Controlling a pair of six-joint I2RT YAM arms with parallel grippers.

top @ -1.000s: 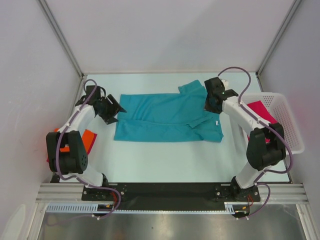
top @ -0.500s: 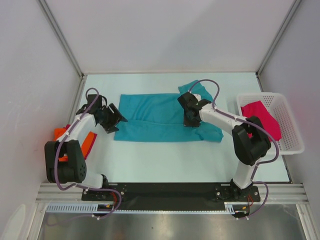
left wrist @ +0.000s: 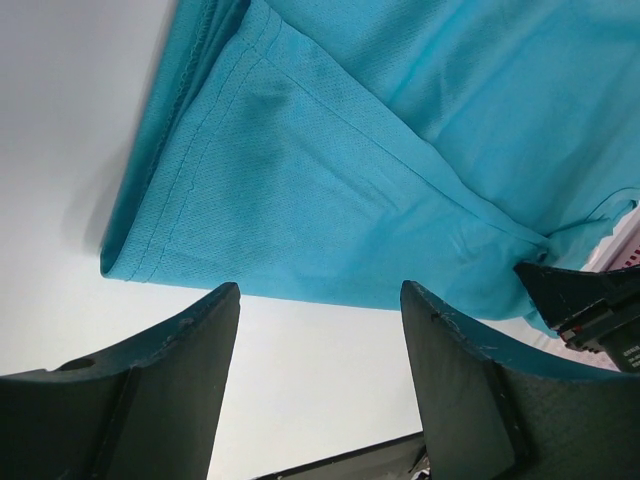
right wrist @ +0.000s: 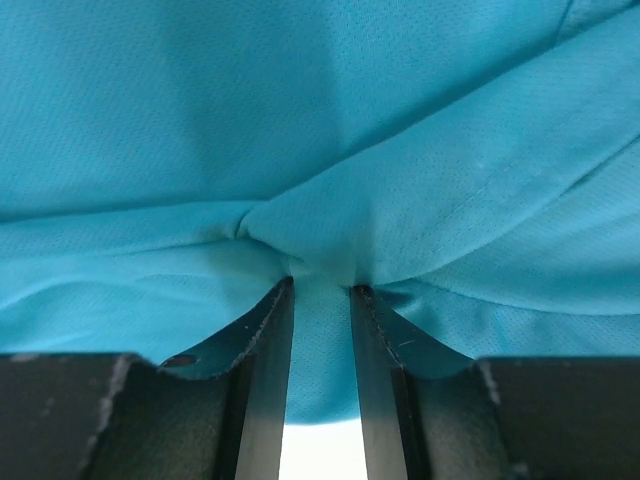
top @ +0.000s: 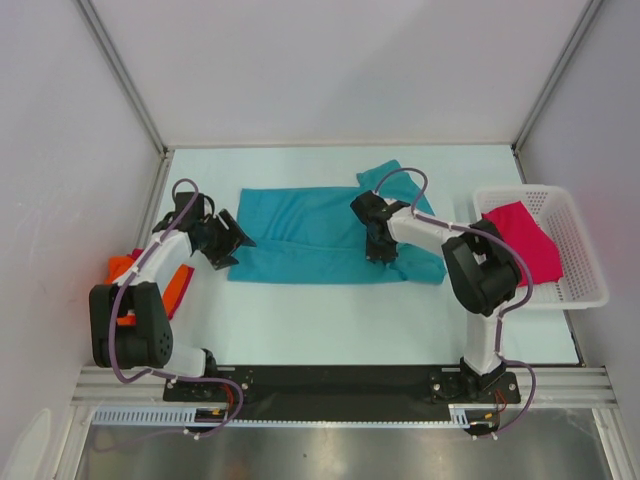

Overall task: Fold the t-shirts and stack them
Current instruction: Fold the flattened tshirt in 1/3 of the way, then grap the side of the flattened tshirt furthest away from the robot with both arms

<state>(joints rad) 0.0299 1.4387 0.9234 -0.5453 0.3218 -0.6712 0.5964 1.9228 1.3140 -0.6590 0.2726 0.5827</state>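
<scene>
A teal t-shirt [top: 305,232] lies spread across the middle of the table, partly folded. My right gripper [top: 378,252] is down on its right half, shut on a pinched ridge of teal cloth [right wrist: 320,120], which bunches between the fingers [right wrist: 270,340]. My left gripper [top: 236,244] is open and empty just off the shirt's near left corner [left wrist: 130,255], with bare table between the fingers [left wrist: 200,340]. A magenta-pink shirt [top: 525,240] lies in the basket. An orange shirt [top: 176,286] lies at the table's left edge, partly under my left arm. Red cloth shows beside the orange shirt.
A white lattice basket [top: 590,270] stands at the right edge. White walls and metal frame posts close in the table on three sides. Bare white table [top: 330,320] lies between the teal shirt and the arm bases. The right gripper's body shows in the left wrist view [left wrist: 590,300].
My right gripper has moved left and nearer, from the shirt's far right sleeve to its middle right, and has closed on a fold. My left gripper has edged toward the shirt's near left corner.
</scene>
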